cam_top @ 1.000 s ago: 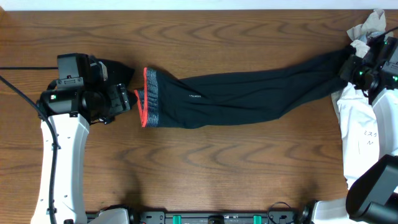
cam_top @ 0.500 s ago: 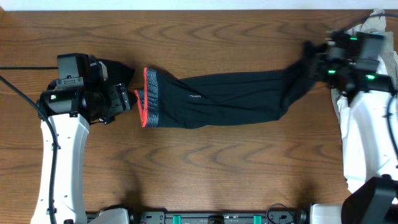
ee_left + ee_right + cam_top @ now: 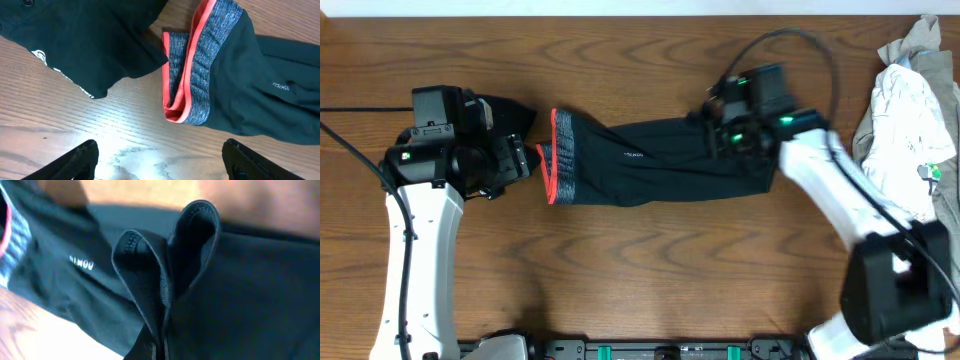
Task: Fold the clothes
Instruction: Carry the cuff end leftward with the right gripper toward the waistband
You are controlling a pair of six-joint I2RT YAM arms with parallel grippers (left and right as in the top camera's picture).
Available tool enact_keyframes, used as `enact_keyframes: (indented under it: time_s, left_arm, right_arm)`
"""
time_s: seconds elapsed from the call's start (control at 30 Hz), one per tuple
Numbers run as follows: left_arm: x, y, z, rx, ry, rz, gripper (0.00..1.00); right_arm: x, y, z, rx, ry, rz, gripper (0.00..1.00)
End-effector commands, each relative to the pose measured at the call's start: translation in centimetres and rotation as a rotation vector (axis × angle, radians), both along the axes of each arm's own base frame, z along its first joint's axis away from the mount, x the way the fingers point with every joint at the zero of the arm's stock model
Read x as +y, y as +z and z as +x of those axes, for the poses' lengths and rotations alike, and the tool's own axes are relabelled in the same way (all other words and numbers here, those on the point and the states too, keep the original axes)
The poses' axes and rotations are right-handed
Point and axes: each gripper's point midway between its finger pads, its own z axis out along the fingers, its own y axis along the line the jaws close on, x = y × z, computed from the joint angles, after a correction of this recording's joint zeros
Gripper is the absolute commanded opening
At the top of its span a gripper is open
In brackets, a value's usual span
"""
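Within the last second the right claw point(image 3: 722, 128) has swept from the far right edge of the bench point(image 3: 650, 280) to roughly the middle, carrying the leg ends of the black trousers point(image 3: 640, 160) with it. The trousers, stretched nearly full length a moment ago, are now doubled over, with a fold forming at their right end. The right wrist view shows the stitched hems point(image 3: 165, 275) bunched and drawn together toward the claw. The claw's own tips are not plain there, but it looks closed tight on that cloth. The grey, red-edged waistband point(image 3: 563, 155) has not shifted and lies flat at the left end. Just beside it the left claw point(image 3: 167, 159) has stayed where it was, spread wide and holding nothing. The small black piece with the white logo point(image 3: 75, 45) lies partly beneath that arm. The white and beige garments point(image 3: 910, 110), now uncovered, are heaped at the right edge. This looks like the first lengthwise fold about halfway through its travel. The hems probably need carrying on to the waistband before release, and the upper layer could drag or wrinkle the lower one on the way.
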Motion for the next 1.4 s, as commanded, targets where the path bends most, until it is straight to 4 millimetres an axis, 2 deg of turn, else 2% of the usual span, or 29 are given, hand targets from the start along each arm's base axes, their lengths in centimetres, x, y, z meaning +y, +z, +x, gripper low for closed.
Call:
enact_keyframes:
  time_s: [0.0, 0.1, 0.27, 0.47, 0.7, 0.8, 1.1, 1.27, 1.37]
  left_arm:
    - [0.0, 1.0, 0.4, -0.033, -0.012, 0.001, 0.81]
    - [0.0, 1.0, 0.4, -0.033, -0.011, 0.001, 0.81]
    - [0.0, 1.0, 0.4, -0.033, -0.012, 0.001, 0.81]
    - [0.0, 1.0, 0.4, -0.033, -0.012, 0.000, 0.81]
    - [0.0, 1.0, 0.4, -0.033, -0.011, 0.001, 0.81]
    - [0.0, 1.0, 0.4, -0.033, -0.011, 0.001, 0.81]
    - [0.0, 1.0, 0.4, -0.033, -0.011, 0.001, 0.81]
    - [0.0, 1.0, 0.4, -0.033, -0.011, 0.001, 0.81]
    - [0.0, 1.0, 0.4, -0.033, -0.011, 0.001, 0.82]
  right_arm:
    - [2.4, -1.4, -1.1, 0.022, 0.072, -0.013, 0.01]
    - [4.1, -2.7, -1.7, 0.042, 0.098, -0.013, 0.01]
    - [5.9, -3.1, -2.1, 0.046, 0.115, 0.002, 0.01]
    - [6.2, -2.9, -2.1, 0.035, 0.121, 0.006, 0.01]
    - [8.6, 0.7, -2.0, -0.010, 0.162, 0.164, 0.01]
    - [9.9, 1.2, -2.5, 0.005, 0.168, 0.213, 0.01]
    - [16.0, 3.7, -4.4, -0.097, 0.296, 0.308, 0.01]
    - [17.8, 3.5, -4.7, -0.136, 0.282, 0.289, 0.02]
    - [19.6, 3.3, -5.4, -0.146, 0.315, 0.318, 0.01]
